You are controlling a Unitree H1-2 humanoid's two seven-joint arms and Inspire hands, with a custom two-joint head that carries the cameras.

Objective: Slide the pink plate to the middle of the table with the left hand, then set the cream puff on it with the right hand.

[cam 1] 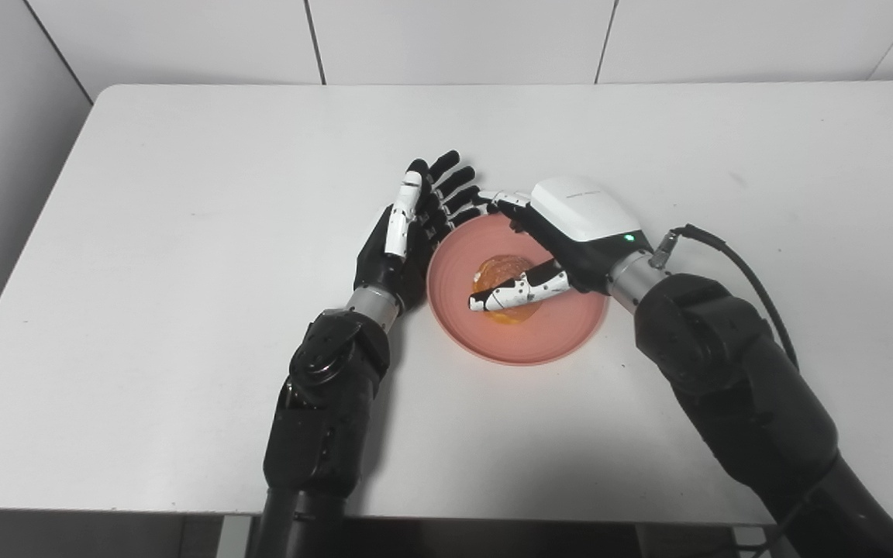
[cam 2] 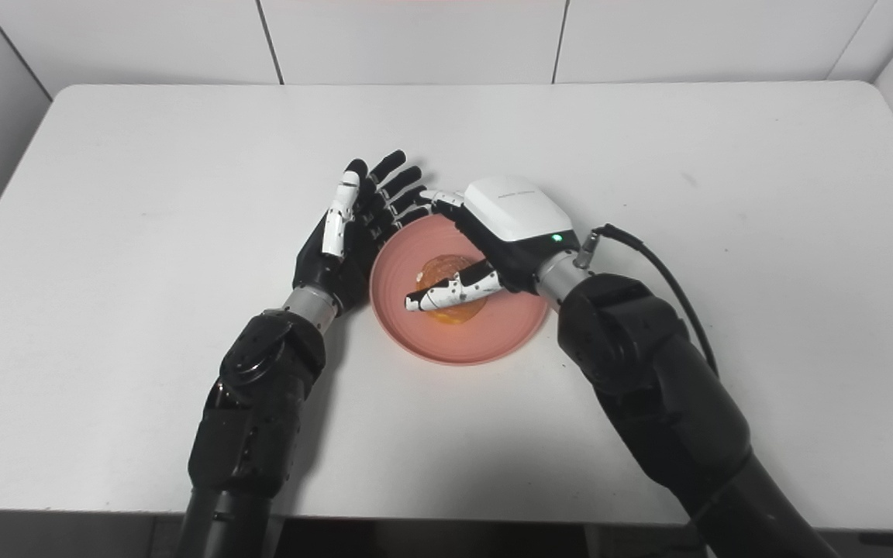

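A: What are you working on, and where?

B: You have a plain white table [cam 1: 183, 232] with rounded far corners, pushed up near a wall of large pale panels [cam 1: 454, 39] with dark seams. Its top is matte, with only faint scuffs toward the right edge.

A: Start at the left, then.

B: Your left hand [cam 1: 408, 232] stands on edge just left of the table's middle, fingers spread and pointing toward the far edge, palm facing right. It holds nothing; its palm lies right against the left rim of the pink plate [cam 1: 555, 341].

A: And the plate?

B: It sits about in the middle of the table, a little nearer the front edge. It is round, so it has no long axis to report.

A: The cream puff?

B: The cream puff [cam 1: 502, 273] lies at the plate's centre, golden and roughly round; you cannot read any heading from it.

A: The right hand?

B: Your right hand [cam 1: 563, 232] reaches over the plate's far right part. Its thumb [cam 1: 520, 293] lies across the puff's near side, fingers stretched out over the plate's far rim, clear of the puff.
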